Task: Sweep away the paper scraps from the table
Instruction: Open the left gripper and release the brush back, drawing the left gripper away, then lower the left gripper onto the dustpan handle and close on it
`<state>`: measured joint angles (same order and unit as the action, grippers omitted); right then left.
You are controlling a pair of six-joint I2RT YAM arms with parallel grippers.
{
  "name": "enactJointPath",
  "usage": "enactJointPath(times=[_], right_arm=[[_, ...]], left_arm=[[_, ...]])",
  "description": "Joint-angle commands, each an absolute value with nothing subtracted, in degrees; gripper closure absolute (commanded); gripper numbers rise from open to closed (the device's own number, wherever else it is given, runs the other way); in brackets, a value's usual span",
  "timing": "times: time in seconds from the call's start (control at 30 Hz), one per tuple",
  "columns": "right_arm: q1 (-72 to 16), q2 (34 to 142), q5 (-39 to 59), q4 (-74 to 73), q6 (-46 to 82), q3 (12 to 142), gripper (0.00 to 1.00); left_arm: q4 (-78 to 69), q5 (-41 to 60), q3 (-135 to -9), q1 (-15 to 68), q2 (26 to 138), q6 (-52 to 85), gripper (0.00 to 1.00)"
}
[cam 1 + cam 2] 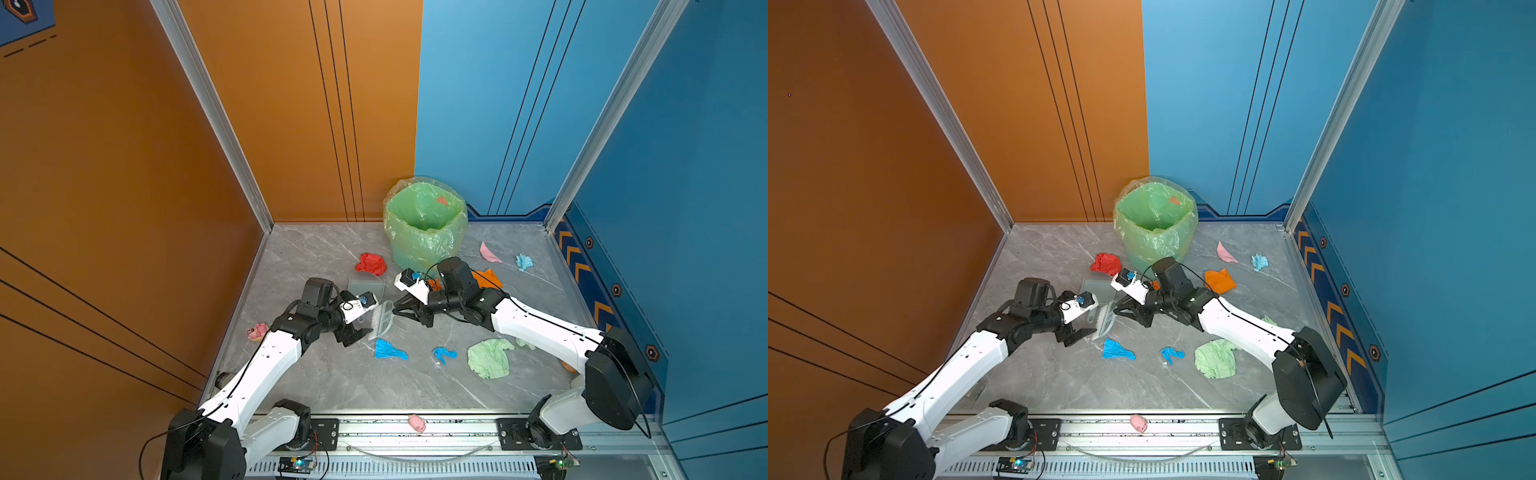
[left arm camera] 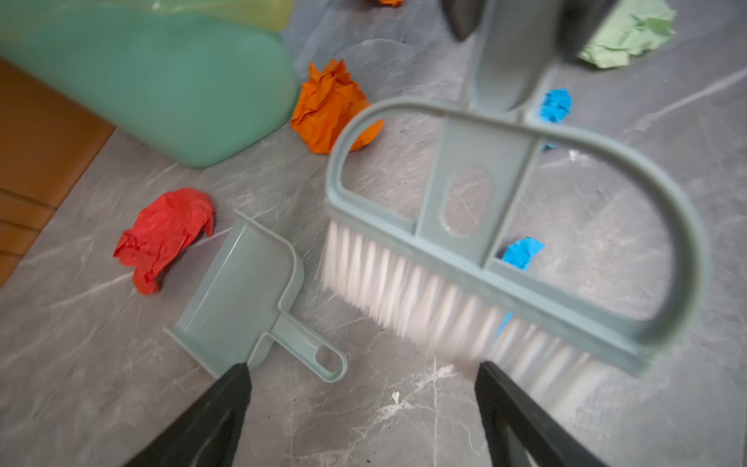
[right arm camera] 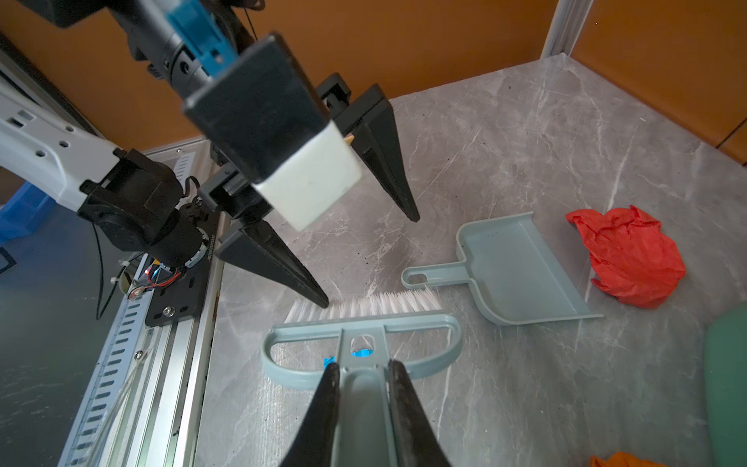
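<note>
Two hands are hanging close together over the middle of the worktop [image 1: 332,382]. The right hand [image 3: 364,366] is clamping the handle of a pale blue-grey brush [image 3: 364,323], fingers pressing on both sides, with the white bristles pointing toward the left hand [image 3: 368,260]. The left hand is standing wide open and gripping nothing; one of its fingertips [image 3: 307,287] is lying right at the bristles, though whether it is touching them I cannot tell. A matching dustpan [image 3: 517,267] is lying flat on the worktop just beyond the brush. The paper scraps [image 1: 1216,358] are lying scattered around both hands, none of them held: a red scrap [image 1: 371,264] beyond the dustpan, near the lined bin [image 1: 424,232]; a blue scrap [image 1: 388,350] near the left hand on its near side; a smaller blue scrap [image 1: 444,354] and a big pale green scrap [image 1: 489,358] on the near side of the right arm; an orange scrap [image 1: 490,277], a pink scrap [image 1: 489,252] and a light blue scrap [image 1: 523,262] on its far side.
</note>
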<state>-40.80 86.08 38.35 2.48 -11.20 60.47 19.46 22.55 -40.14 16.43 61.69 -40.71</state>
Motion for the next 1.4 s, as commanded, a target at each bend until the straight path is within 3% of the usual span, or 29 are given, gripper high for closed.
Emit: enactJointPath(times=[0.0,0.33,0.77,1.37], right_arm=[[-39.2,83.85,34.03,1.57,-4.79,60.77,1.0],[-37.83,82.66,22.83,2.94,1.54,60.99,1.0],[-36.43,81.43,15.71,3.51,5.34,61.04,1.0],[-35.98,81.36,9.33,1.2,9.75,60.71,1.0]], left_arm=[[12.08,13.46,-39.25,15.37,62.0,-31.79,0.0],[11.43,2.0,-40.67,15.2,65.92,-14.66,0.02],[18.57,-0.62,-41.0,15.33,67.02,13.38,0.02],[14.73,-2.48,-41.67,22.14,75.52,27.43,0.02]])
